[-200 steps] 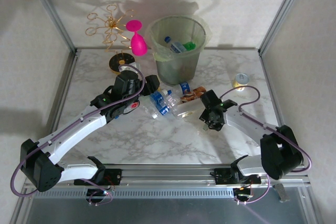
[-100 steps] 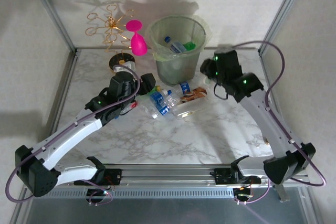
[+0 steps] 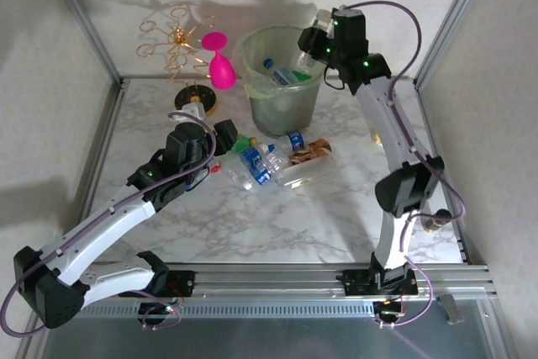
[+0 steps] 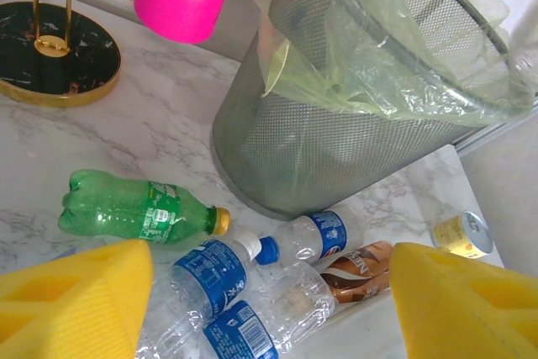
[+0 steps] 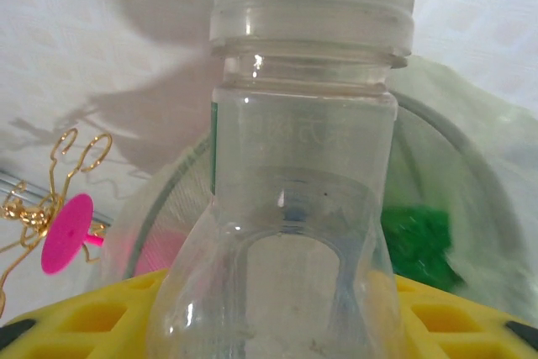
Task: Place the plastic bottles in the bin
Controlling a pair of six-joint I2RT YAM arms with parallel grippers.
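The right end effector (image 3: pixel 319 38) pinches a clear white-capped bottle (image 5: pixel 303 166) above the bin (image 3: pixel 242 55). The left end effector (image 3: pixel 229 136) hangs spread and empty over bottles (image 4: pixel 210 279) on the worktop (image 4: pixel 126 136).

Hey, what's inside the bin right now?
A blue-labelled bottle and a green item lie in the bin. The right tool, holding a clear bottle, covers its right side; the bottom is hidden.

On the marble bench (image 3: pixel 277 224) we see the bin (image 3: pixel 282 107), plastic bottles (image 3: pixel 255 166) heaped at its foot, a pink goblet (image 3: pixel 221 71), a gold rack (image 3: pixel 194 100) and a can (image 4: pixel 461 234).
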